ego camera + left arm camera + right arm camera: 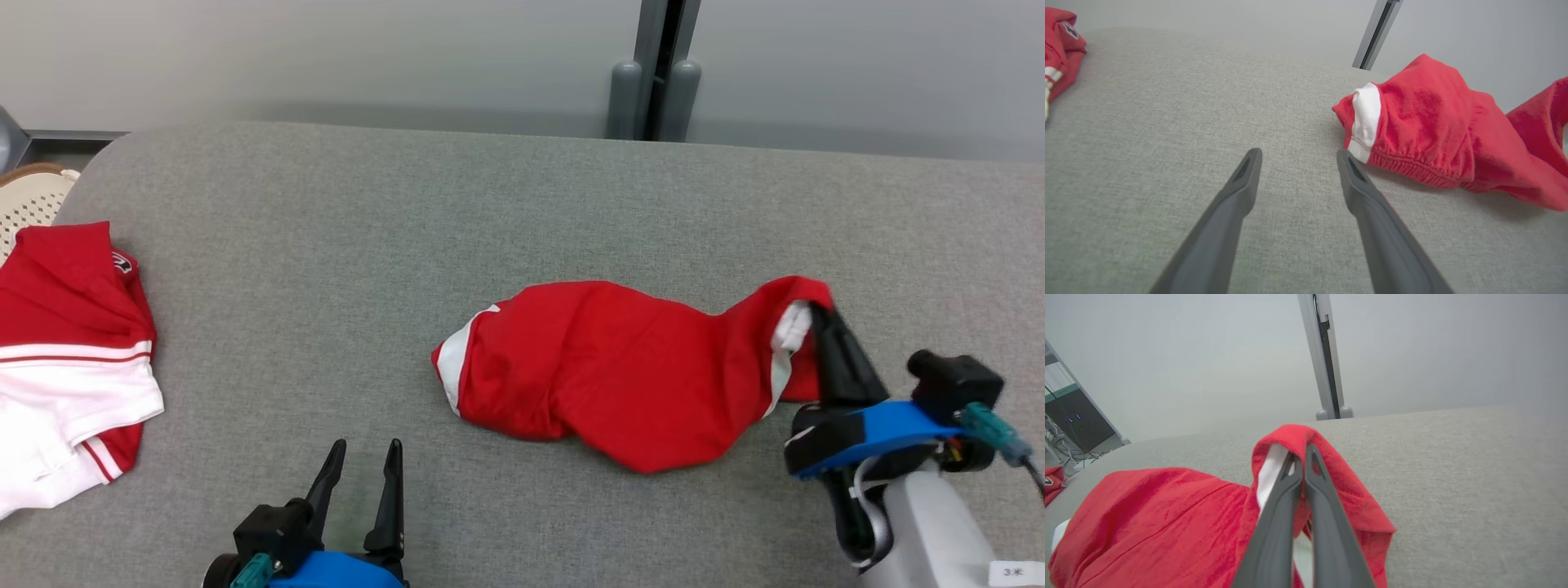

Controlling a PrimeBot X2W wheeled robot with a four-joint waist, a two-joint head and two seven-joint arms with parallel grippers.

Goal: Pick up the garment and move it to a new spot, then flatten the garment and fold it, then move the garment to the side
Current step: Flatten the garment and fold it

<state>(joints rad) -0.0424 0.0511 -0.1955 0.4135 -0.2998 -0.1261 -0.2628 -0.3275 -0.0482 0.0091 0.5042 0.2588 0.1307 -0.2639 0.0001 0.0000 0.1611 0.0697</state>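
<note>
The right gripper (pixel 1301 452) is pinching a fold of the red garment (pixel 1167 518), its jaws squeezing tight. The garment is lying on the grey tabletop (pixel 1453 477).

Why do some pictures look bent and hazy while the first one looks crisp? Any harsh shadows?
Head view: even soft light, crisp, only a faint shadow under the red garment. Left wrist view: the wide lens stretches the near fingers, slightly soft. Right wrist view: the wall behind looks hazy and washed out.
</note>
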